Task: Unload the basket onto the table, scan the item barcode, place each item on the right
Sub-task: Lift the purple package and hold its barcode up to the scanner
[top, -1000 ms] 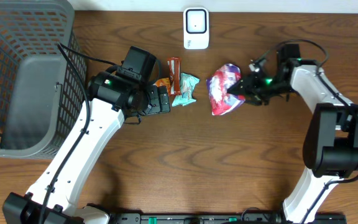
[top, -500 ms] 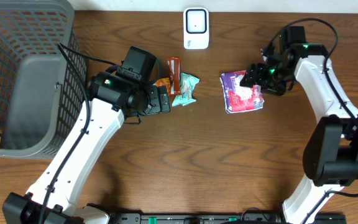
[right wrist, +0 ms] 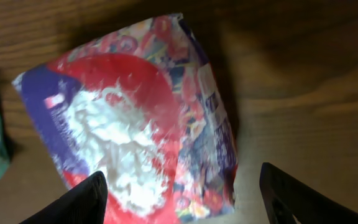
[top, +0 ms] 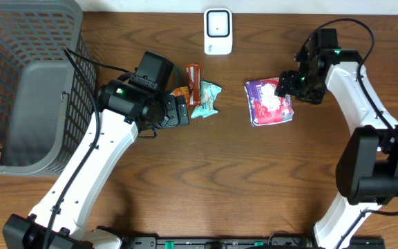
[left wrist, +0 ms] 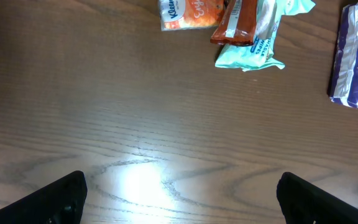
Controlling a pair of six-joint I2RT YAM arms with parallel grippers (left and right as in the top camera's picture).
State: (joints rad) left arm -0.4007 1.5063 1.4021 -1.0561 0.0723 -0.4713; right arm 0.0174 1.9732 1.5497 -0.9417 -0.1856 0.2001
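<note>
Purple-and-red snack bag (top: 269, 102) lies flat on the table (top: 254, 180), down-right of the white scanner (top: 218, 31), probably parked for a better grip. Right gripper (top: 289, 83) hangs at its edge, jaws spread, holding nothing. Left gripper (top: 182, 111) sits wide open by the snack bars (top: 200, 93). Can't spot the barcode, honestly.
</note>
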